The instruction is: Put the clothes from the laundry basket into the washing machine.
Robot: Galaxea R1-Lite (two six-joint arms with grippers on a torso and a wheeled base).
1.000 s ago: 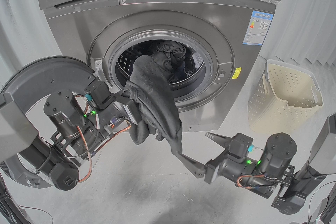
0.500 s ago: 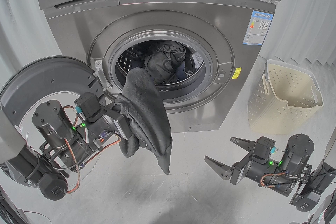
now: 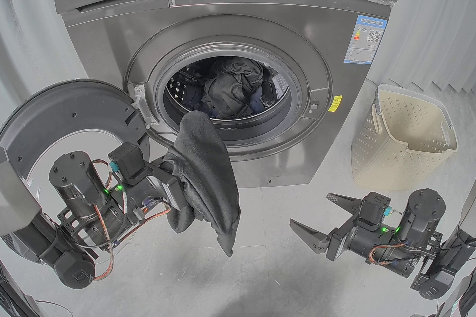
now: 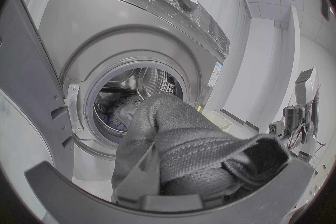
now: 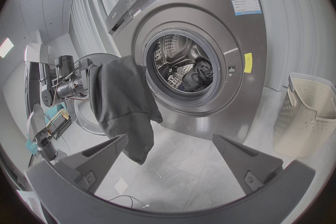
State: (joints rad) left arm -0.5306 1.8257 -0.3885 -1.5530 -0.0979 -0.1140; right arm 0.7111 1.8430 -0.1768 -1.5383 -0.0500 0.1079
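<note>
Dark grey knit cloth is bunching between the fingers of the left gripper (image 3: pixel 174 173), which are clamping a grey garment (image 3: pixel 206 174). The garment is draping over them and hanging above the floor. Just beyond these fingers, the washing machine (image 3: pixel 297 35) is standing with its door (image 3: pixel 69 110) swung open, and dark clothes (image 3: pixel 233 85) are lying in the drum. The right gripper (image 3: pixel 322 219) is hovering low with its fingers spread wide, holding nothing. Past it, a cream laundry basket (image 3: pixel 411 134) is sitting beside the machine.
</note>
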